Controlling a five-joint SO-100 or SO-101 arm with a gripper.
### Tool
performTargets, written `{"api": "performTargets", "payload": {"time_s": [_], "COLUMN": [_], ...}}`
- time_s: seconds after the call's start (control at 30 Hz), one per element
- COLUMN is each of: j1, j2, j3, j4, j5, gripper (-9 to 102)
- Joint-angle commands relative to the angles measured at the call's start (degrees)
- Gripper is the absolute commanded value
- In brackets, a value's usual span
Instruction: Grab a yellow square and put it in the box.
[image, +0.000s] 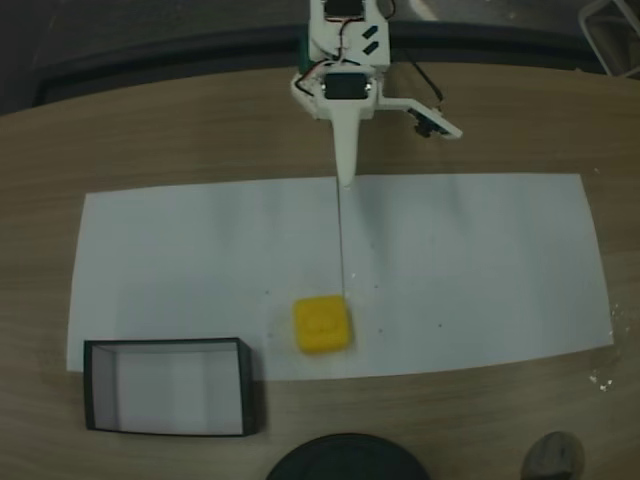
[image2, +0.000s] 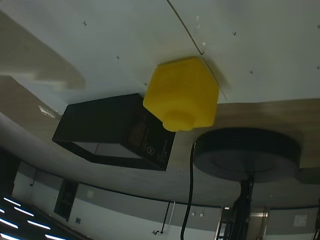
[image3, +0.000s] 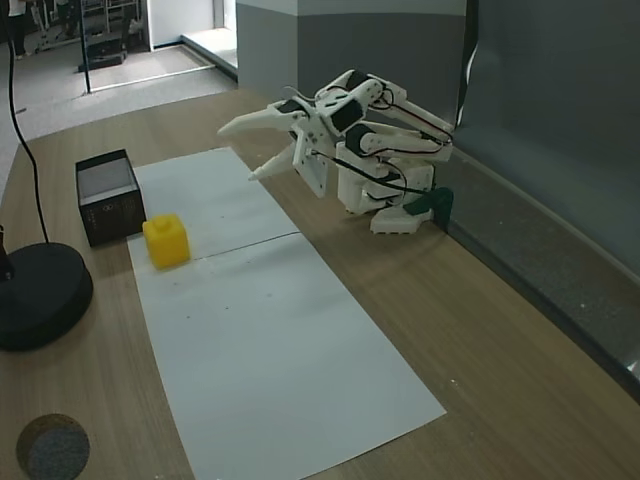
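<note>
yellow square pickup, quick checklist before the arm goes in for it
1. Gripper open wide enough for the block: ok, jaws are spread.
2. Gripper empty: ok, nothing is between the fingers.
3. Yellow square free to grab: ok, it sits alone on the white paper, apart from the box.
4. Box ready to receive: ok, the top is open and the inside looks empty.
5. Path from arm to block: ok, bare paper lies between them.
6. Lamp base out of the way: cannot tell, it stands near the box.
</note>
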Motion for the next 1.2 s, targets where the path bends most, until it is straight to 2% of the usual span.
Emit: {"api": "performTargets", "payload": {"time_s": [0.0, 0.23, 0.5, 0.7, 0.9, 1.0, 1.17], "j1": [0.0, -0.09, 0.44, 0.18, 0.53, 0.7, 2.02], "j2": [1.41, -6.77, -41.92, -72.07, -98.61, -108.19, -118.39], "j3": [-7.38, -14.94, -31.03, -52.91, -73.74, -81.3, -88.77], "j4": [-1.49, -1.05, 0.18, 12.83, 26.54, 29.53, 29.71], "j5": [2.37, -2.81, -4.39, -4.39, -5.19, -6.94, -7.29], "gripper": [35, 35, 36, 42, 43, 43, 43]}}
